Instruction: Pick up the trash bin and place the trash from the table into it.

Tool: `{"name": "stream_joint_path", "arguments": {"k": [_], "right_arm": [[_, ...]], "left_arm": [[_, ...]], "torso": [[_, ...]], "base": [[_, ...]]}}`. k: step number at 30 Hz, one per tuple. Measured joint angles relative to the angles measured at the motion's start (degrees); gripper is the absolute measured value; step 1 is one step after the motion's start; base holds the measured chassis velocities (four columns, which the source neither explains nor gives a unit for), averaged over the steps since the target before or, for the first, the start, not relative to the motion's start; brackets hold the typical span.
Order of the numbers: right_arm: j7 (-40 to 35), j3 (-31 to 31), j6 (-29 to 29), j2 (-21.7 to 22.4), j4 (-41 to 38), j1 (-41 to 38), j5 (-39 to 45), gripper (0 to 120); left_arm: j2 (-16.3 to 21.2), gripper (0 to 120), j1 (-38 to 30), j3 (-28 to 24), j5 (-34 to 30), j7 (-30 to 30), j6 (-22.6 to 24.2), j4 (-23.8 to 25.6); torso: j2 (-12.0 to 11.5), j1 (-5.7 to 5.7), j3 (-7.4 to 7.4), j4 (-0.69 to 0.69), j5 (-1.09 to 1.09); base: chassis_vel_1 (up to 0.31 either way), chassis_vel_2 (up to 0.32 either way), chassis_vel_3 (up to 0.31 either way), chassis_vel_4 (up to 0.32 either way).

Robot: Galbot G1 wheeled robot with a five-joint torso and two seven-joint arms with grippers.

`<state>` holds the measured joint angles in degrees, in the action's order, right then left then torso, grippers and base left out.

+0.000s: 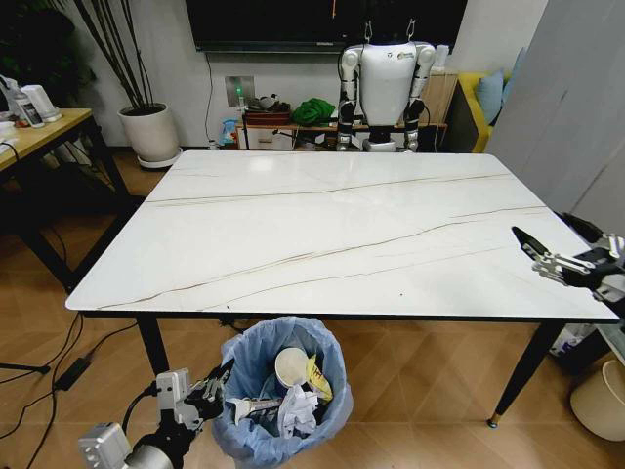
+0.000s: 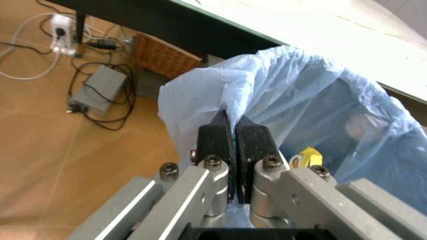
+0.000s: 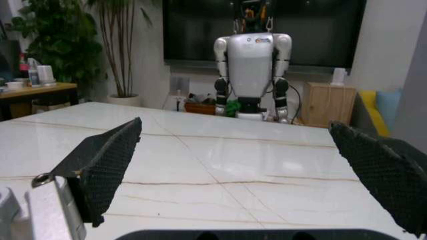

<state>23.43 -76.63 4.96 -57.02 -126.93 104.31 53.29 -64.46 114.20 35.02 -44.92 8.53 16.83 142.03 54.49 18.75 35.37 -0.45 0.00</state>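
The trash bin is held up off the floor just in front of the near edge of the tabletop, lined with a crinkly blue bag that is folding over its rim and already holding a paper cup, crumpled papers and a yellow scrap. The left end effector is pinching the bag-covered rim, its dark fingers pressed almost together on the plastic. The bin is probably light, but the thin film is looking slippery and easy to tear, so the hold is best taken on the stiff rim beneath it. The right end effector is hovering over the right side of the marble top, spread wide and carrying nothing
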Motion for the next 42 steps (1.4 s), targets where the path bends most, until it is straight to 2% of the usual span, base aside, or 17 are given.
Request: {"name": "stream_joint_path", "arguments": {"k": [9, 17, 24, 33, 42], "right_arm": [[2.8, 1.8, -2.4, -7.1, 0.0, 1.3, -1.1, 100], [2.8, 3.3, -3.3, -9.8, 0.7, 0.5, -1.2, 100], [3.2, 4.6, -4.7, -11.7, 2.4, -0.1, -1.8, 100], [3.4, 5.6, -4.7, -12.6, 3.0, -1.4, -2.1, 100], [3.7, 5.4, -5.0, -13.6, 3.4, -1.6, -2.2, 100]], "left_arm": [[0.0, 0, -2.0, 0.3, 2.5, 3.5, -1.4, -2.6], [-0.2, 0, -2.1, 0.8, 6.8, 5.5, -2.2, -3.3], [-0.3, 0, -1.9, 1.0, 8.3, 5.6, -2.3, -2.9], [-1.5, 0, -2.2, -1.9, 2.4, 4.5, -2.3, -3.5], [-2.0, 0, -2.7, -2.1, -0.1, 4.5, -2.2, -3.9]], "torso": [[0.0, 0.00, 0.01, 0.01, 0.00], [0.0, 0.00, 0.01, 0.01, -0.01], [0.0, 0.00, 0.01, 0.00, 0.00], [0.0, 0.00, 0.01, 0.00, -0.01], [0.0, 0.01, 0.01, 0.00, 0.00]], "base": [[0.000, 0.000, 0.000, 0.000], [0.000, 0.000, 0.000, 0.000], [0.000, 0.000, 0.000, 0.000], [0.000, 0.000, 0.000, 0.000], [0.000, 0.000, 0.000, 0.000]]}}
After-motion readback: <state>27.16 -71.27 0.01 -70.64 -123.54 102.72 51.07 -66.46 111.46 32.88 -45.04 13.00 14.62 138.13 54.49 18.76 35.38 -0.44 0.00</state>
